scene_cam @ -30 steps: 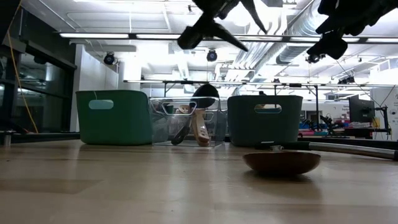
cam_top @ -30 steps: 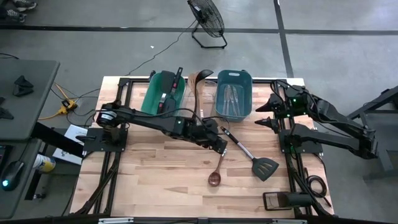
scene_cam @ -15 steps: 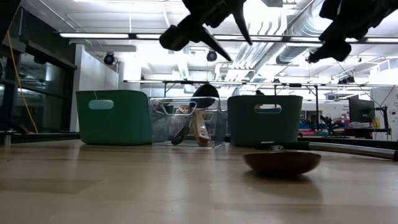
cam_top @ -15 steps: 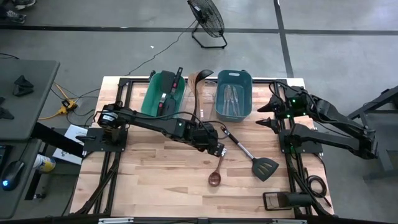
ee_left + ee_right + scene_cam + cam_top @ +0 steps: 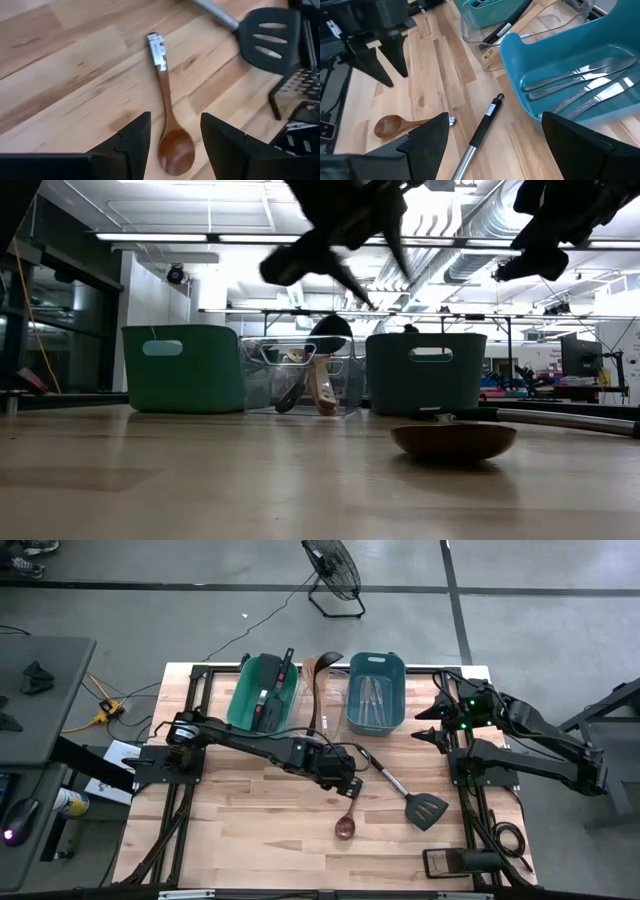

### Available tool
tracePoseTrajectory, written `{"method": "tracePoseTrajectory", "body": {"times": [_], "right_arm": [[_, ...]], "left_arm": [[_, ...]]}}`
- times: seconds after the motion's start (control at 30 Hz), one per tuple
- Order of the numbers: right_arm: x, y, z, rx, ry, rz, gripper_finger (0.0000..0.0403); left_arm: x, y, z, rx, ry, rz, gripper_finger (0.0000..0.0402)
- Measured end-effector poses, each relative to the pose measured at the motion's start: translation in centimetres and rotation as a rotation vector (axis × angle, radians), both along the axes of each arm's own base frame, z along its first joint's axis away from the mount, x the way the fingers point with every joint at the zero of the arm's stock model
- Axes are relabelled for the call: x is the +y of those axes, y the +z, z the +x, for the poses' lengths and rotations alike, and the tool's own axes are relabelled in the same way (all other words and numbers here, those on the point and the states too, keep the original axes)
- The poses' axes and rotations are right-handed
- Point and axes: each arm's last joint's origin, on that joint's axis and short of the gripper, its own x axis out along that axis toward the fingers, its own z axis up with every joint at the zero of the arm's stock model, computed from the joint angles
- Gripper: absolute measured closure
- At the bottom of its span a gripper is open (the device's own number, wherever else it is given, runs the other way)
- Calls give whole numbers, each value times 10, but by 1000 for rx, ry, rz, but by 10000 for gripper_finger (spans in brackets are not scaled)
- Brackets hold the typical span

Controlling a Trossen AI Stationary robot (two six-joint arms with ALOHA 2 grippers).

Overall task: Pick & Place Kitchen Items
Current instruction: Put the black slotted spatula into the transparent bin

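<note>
Just below the left end effector (image 5: 350, 787), whose fingers are spread with nothing between them, the brown wooden spoon (image 5: 349, 812) lies flat on the pale wooden bench (image 5: 250, 830); its long axis runs roughly toward and away from the bins, bowl at the end farther from them, handle tip bearing a small white label whose print is too small to read. Beside the spoon, on its right, lies the black slotted spatula with a silver metal handle (image 5: 405, 792), set diagonally, its blade away from the bins and its black grip pointing back toward the blue bin (image 5: 375, 690). That blue rectangular bin holds slim silver cutlery (image 5: 580, 80). Next to it the clear bin (image 5: 318, 690) holds wooden utensils, and the green bin (image 5: 262, 690) holds dark utensils, one with a red handle. Beside the blue bin, the right end effector (image 5: 428, 723) hangs above the bench with its fingers spread, holding nothing.
</note>
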Motion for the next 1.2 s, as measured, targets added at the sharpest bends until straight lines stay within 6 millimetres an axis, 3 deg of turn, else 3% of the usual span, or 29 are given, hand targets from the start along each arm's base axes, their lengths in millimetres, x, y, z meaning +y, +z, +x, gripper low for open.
{"method": "tracePoseTrajectory", "body": {"times": [0.2,0.4,0.63,0.83,1.2], "right_arm": [[-1,0,0,11,-26,-15,92],[3,0,0,-21,44,68,92],[11,-1,5,-23,219,121,92],[13,-11,23,101,132,200,92],[29,-45,56,450,-50,204,92]], "left_arm": [[-4,-17,7,22,-23,-10,231],[-13,-18,14,-46,-45,32,231],[-18,23,-8,-132,77,173,231],[-13,44,-39,-56,195,281,231],[4,86,-91,19,205,469,231]]}}
